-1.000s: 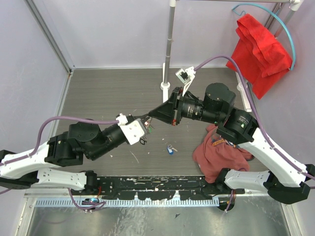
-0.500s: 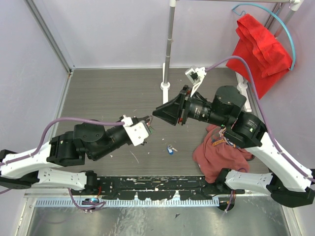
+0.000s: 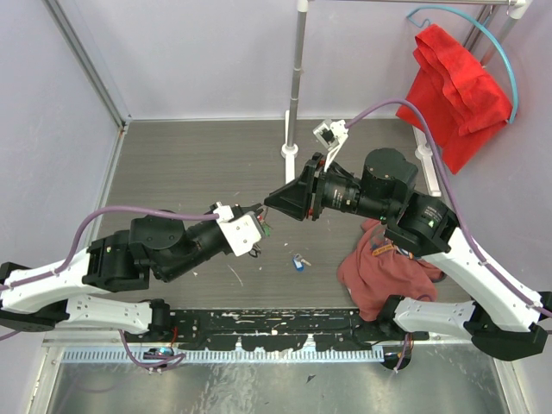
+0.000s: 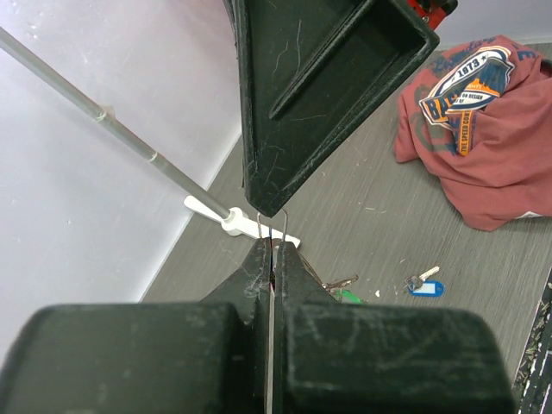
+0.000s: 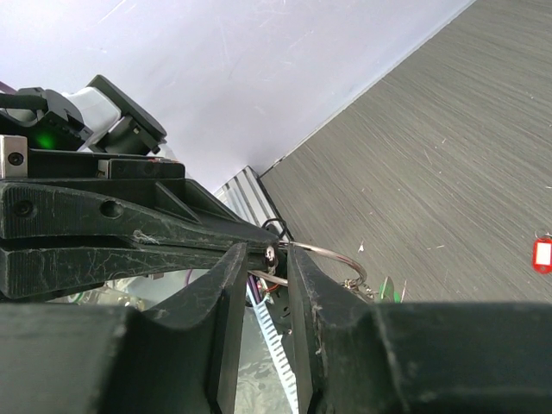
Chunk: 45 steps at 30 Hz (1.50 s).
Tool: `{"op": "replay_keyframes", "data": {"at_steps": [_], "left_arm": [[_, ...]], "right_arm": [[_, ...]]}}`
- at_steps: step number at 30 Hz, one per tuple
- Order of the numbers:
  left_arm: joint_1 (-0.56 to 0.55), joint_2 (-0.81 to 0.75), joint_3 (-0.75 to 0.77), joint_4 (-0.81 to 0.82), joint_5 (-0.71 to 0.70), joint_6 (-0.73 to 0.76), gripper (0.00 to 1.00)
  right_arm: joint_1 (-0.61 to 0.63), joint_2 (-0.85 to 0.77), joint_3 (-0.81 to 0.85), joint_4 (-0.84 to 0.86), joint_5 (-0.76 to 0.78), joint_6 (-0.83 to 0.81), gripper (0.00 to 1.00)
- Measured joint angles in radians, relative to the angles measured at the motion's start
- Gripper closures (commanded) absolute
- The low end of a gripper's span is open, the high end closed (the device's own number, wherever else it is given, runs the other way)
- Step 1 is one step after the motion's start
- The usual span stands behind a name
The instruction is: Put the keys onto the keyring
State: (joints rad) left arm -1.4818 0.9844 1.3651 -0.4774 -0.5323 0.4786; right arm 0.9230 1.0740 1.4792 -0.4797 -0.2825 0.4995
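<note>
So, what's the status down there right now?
Left tool shut on keyring. Right tool part open, tips at the ring. Blue-tagged key loose on table. Nothing blocking.

left arm (image 3: 47, 289): white links, black joints | right arm (image 3: 483, 272): same | cables (image 3: 112, 210): purple | jaws: black, scratched

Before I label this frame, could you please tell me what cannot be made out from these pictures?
Left wrist view: the left gripper, shut on the keyring, hides most keys below; only a green head and a metal key show.
Right wrist view: the fingers of the right gripper hide whether it grips the keyring; a red tag is cut by the right edge.
Top view: the keyring is too thin to see.
</note>
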Motion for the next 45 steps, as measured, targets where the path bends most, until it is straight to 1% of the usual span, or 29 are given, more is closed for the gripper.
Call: {"op": "replay_keyframes", "data": {"at_steps": [4,11,13,16,17,19,21,22,23,26,41,44,45], "left_arm": [[0.0,0.0,0.0,0.0,0.0,0.0,1.0],[0.0,0.0,0.0,0.0,0.0,0.0,1.0],[0.0,0.0,0.0,0.0,0.0,0.0,1.0],[0.0,0.0,0.0,0.0,0.0,0.0,1.0],[0.0,0.0,0.0,0.0,0.0,0.0,1.0],[0.0,0.0,0.0,0.0,0.0,0.0,1.0],[0.0,0.0,0.0,0.0,-0.001,0.0,0.94],[0.0,0.0,0.0,0.0,-0.001,0.0,0.89],[0.0,0.0,0.0,0.0,-0.001,0.001,0.86],[0.0,0.0,0.0,0.001,-0.002,0.001,0.82],[0.0,0.0,0.0,0.012,-0.003,0.003,0.84],[0.0,0.0,0.0,0.016,-0.003,0.003,0.92],[0.0,0.0,0.0,0.016,-0.003,0.003,0.93]], "right_arm": [[0.0,0.0,0.0,-0.001,-0.008,0.0,0.69],[0.0,0.015,0.0,-0.001,-0.02,0.0,0.77],[0.0,0.018,0.0,-0.002,-0.023,0.0,0.82],[0.0,0.02,0.0,-0.004,-0.026,-0.001,0.96],[0.0,0.02,0.0,-0.005,-0.026,0.0,0.99],[0.0,0.019,0.0,-0.005,-0.027,-0.002,0.99],[0.0,0.019,0.0,-0.005,-0.026,0.0,0.99],[0.0,0.019,0.0,-0.004,-0.027,-0.001,1.0],[0.0,0.019,0.0,-0.003,-0.027,-0.001,0.99],[0.0,0.019,0.0,-0.001,-0.029,0.0,0.99],[0.0,0.001,-0.01,0.016,-0.03,0.003,0.99],[0.0,-0.003,-0.013,0.019,-0.03,0.004,0.99],[0.0,-0.003,-0.014,0.021,-0.03,0.004,0.99]]}}
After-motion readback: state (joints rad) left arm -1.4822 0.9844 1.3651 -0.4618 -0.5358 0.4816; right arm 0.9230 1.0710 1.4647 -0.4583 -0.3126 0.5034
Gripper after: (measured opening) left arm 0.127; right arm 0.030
